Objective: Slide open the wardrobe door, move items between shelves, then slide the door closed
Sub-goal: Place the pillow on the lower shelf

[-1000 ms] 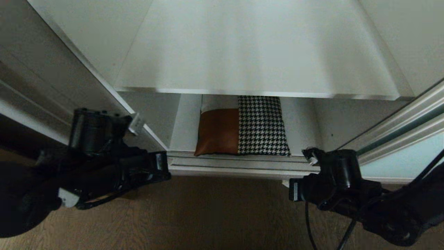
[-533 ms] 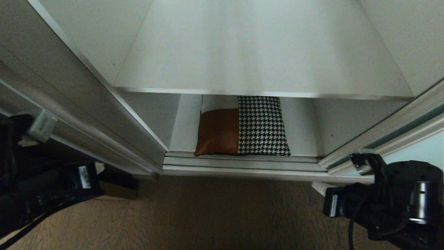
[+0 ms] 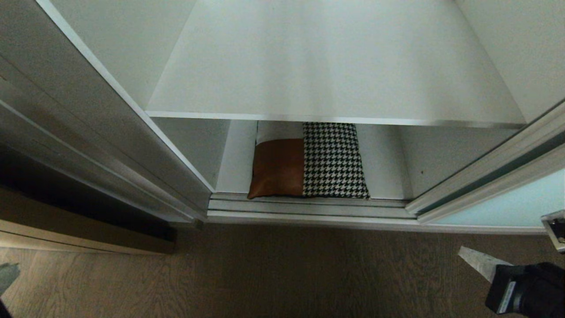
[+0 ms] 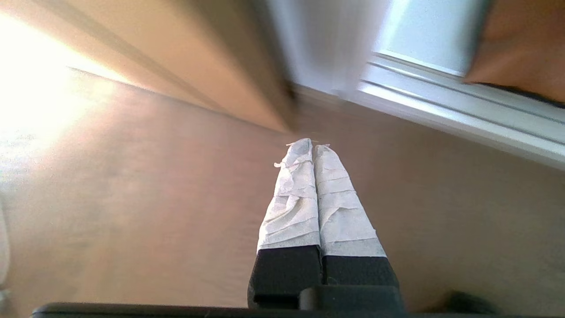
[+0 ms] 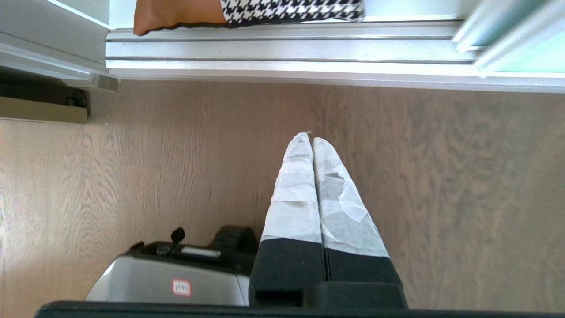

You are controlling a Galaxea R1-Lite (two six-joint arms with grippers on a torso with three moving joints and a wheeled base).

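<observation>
Cushion (image 3: 309, 161) on bottom shelf (image 3: 384, 176): soft, light, floppy; pinch the seamed front edge. Both grippers (image 4: 312, 143) (image 5: 307, 136) clenched, empty.

A home, likely a bedroom — a built-in wardrobe with white shelves (image 3: 335, 79), a frosted pale sliding wardrobe door (image 3: 507, 207) on floor tracks (image 3: 309, 207), a flat rust-and-houndstooth cushion (image 3: 309, 161) inside, and wood-plank flooring (image 3: 265, 274)

Upper white shelf (image 3: 335, 66) bare at twelve o'clock. Below it, lower shelf (image 3: 384, 163) bearing a flat cushion (image 3: 309, 161), rust-brown at nine o'clock, houndstooth at three. Wooden floor (image 3: 282, 274) at six o'clock, meeting the silver door track (image 3: 309, 207).
</observation>
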